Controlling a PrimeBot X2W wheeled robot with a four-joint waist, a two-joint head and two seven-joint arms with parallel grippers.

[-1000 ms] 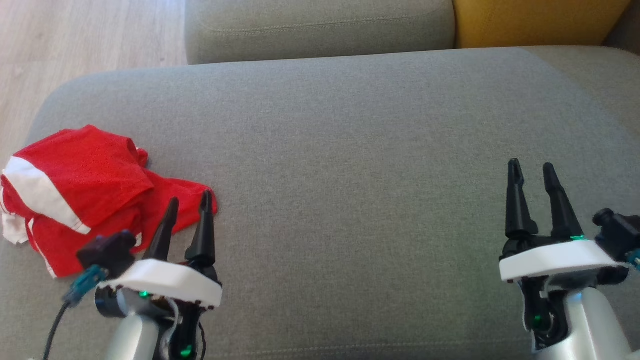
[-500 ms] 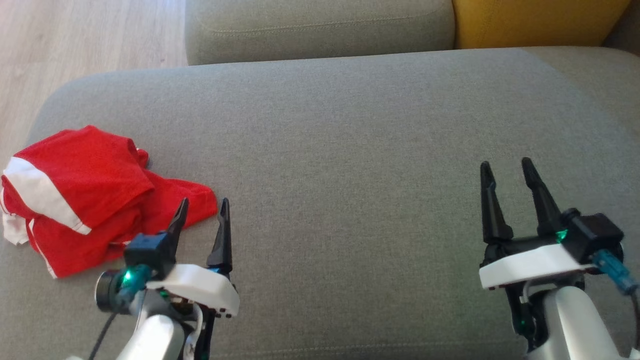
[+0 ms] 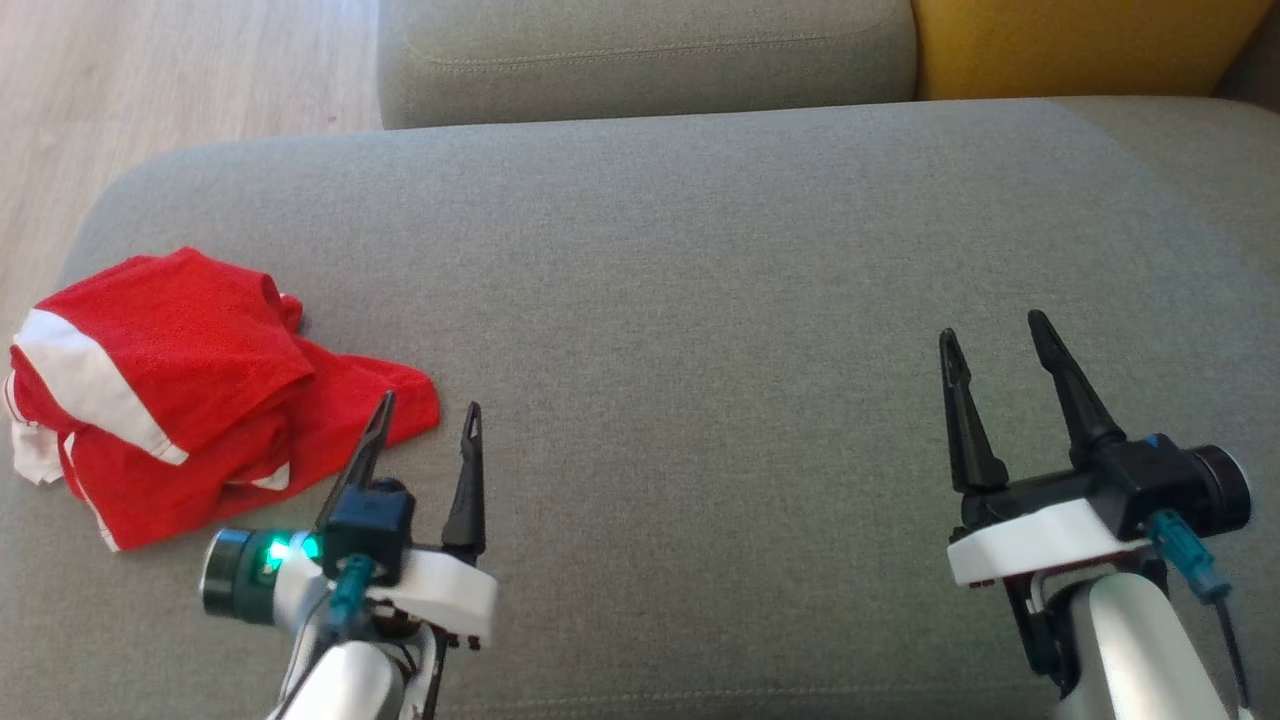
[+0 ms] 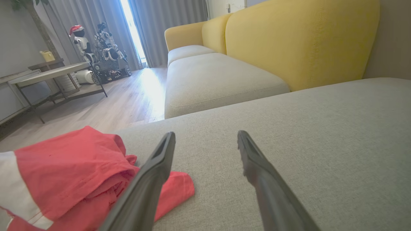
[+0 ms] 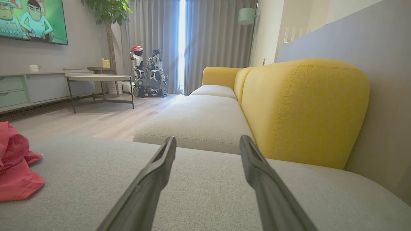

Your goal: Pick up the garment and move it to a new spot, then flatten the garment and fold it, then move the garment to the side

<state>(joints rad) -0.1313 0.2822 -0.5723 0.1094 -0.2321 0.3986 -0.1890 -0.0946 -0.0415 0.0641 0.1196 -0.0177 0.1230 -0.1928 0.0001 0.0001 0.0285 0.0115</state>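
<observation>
Head view: one red garment (image 3: 180, 390) with white bands lies crumpled at the near left of the grey sofa seat (image 3: 700, 280). Two grippers hover over the seat, both with fingers spread and holding nothing. The left gripper (image 3: 428, 403) is just beside the garment's right corner, and the right gripper (image 3: 990, 325) is well apart on the right.

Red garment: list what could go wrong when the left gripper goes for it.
1. The crumpled red garment with white stripes lies at the grey fabric cushion's left edge, beside the pale wooden floor; a tug might drag it off.
2. It is bunched in layers; the open left gripper, near one corner, may pinch only one layer.
</observation>
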